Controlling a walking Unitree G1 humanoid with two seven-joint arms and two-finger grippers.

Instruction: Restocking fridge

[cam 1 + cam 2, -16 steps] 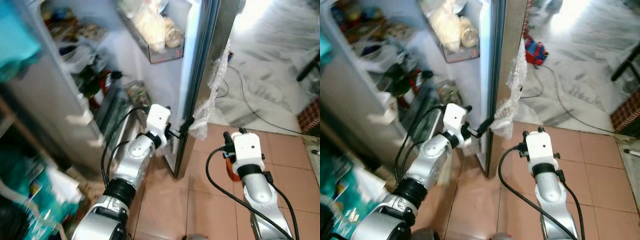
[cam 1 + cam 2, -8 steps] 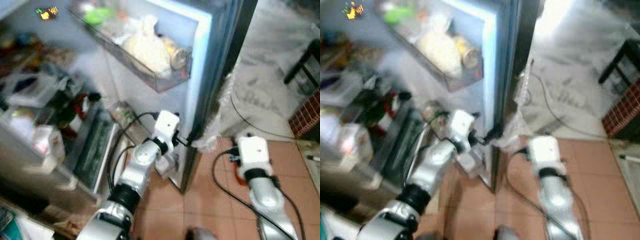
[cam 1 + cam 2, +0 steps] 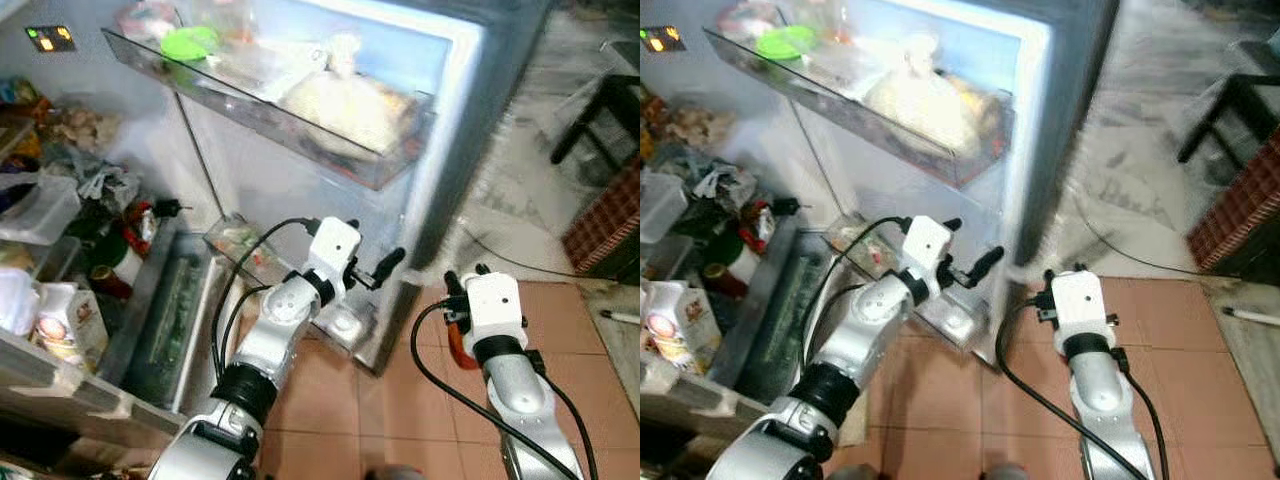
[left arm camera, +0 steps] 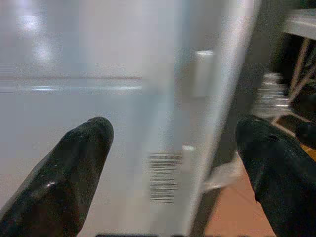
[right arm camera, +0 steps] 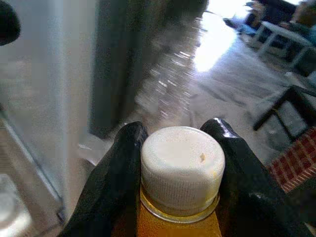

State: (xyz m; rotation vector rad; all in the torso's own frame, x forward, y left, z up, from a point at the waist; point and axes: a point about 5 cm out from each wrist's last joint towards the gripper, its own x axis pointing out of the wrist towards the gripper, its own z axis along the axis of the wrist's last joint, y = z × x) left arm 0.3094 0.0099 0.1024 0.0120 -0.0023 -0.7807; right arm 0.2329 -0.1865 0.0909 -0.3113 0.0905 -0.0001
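Bottle (image 5: 180, 192), orange, white-capped: gripped at the neck by your right hand (image 3: 462, 305), low by the fridge door (image 3: 455, 120).
Left hand (image 3: 375, 270), fingers spread and empty, rests at the door's edge; swing the door wider, then carry the bottle toward 10 o'clock into the lower door bin (image 3: 235, 245).

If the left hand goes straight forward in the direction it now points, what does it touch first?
Probably the fridge door. The left hand is open and points at the door's inner wall near its edge, close to a barcode sticker. Depth is unclear, so how soon it would touch cannot be told.
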